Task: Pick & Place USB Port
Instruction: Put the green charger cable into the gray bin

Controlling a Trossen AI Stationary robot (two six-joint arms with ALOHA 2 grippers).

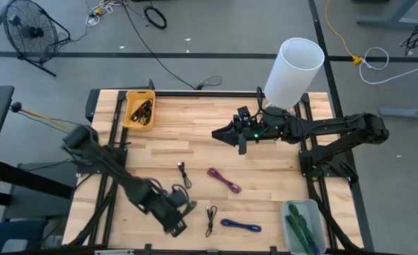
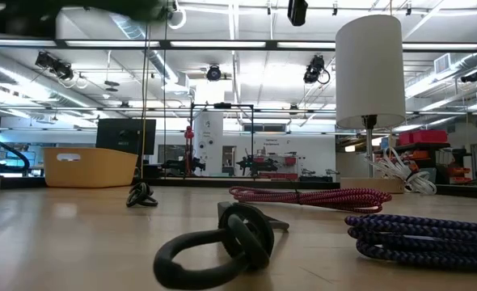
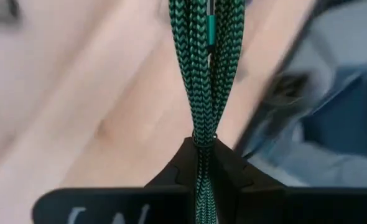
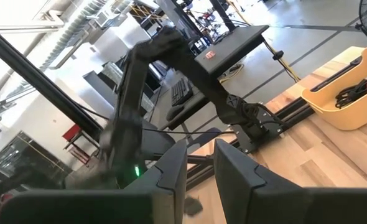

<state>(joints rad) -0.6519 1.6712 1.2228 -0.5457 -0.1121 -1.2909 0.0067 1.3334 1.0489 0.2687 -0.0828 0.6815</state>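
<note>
Left gripper (image 1: 184, 210) sits low-left of centre in the high view, near the table's front edge; jaws pinched on a green cable (image 3: 202, 68), which shows as a doubled braided bundle running out from between the fingers in the left wrist view; so the task's thing is in that hand, off the wood. Right gripper (image 1: 219, 134) waits upper centre, in front of the white cylinder (image 1: 294, 71); fingers narrow with a slim gap, nothing between them.

My read: you're in the carry step. The grey bin (image 1: 304, 225) at lower right already holds green cables, so that looks like the drop target; not certain. Keep the pinch firm; the bundle hangs loose and can swing or slip if you move fast; lift enough to clear the black cable (image 1: 210, 218) and blue cable (image 1: 241, 226) lying between you and the bin; release only once the bundle is over the bin's inside, not the rim.

Surface: light wood tabletop (image 1: 195, 142); another small black cable (image 1: 183, 173) mid-left, red cable (image 1: 224, 180) at centre, yellow bin (image 1: 139, 110) with dark cables upper left.

Room: grey floor, fan (image 1: 32, 32) at upper left, loose wires along the top; low view shows a lab with ceiling lights and racks behind the table.
</note>
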